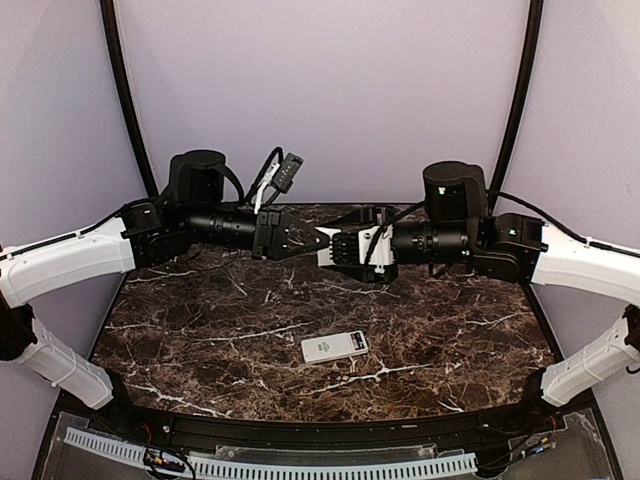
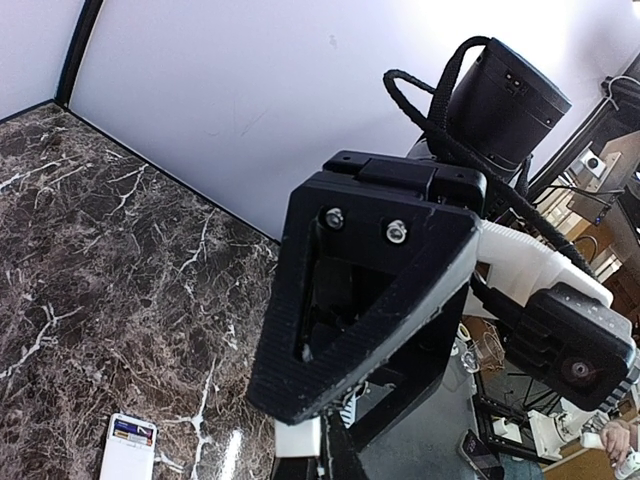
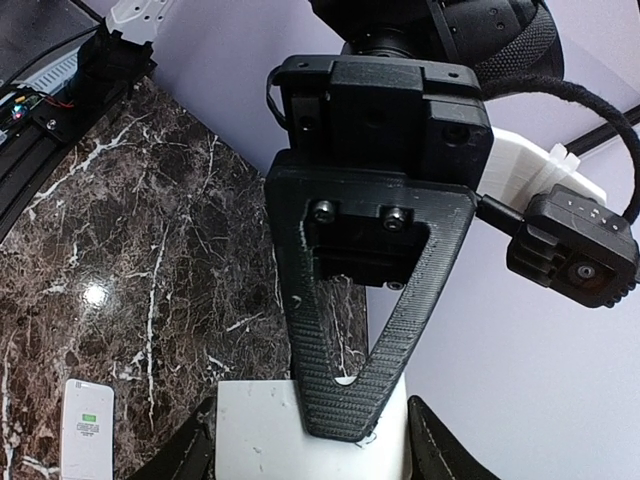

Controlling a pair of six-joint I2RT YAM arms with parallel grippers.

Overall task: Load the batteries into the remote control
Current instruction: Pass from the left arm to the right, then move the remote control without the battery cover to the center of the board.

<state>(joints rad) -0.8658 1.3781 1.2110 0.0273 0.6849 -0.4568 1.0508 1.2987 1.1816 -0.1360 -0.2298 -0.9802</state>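
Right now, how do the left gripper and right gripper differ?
Left gripper points right; right gripper points left, tips close together. From above both grippers are black with some white parts. Shared: both are raised over the table, well clear of the remote control lying on it. Open or shut, cannot tell for the left; the right is about half open.

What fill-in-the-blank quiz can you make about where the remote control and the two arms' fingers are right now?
1. The left fingers and the right fingers face each other ___ the table, not on it.
2. The remote control lies flat on the table, touched by ___ arm.
3. The small mark on its display is ___.

Missing words: above; neither; green
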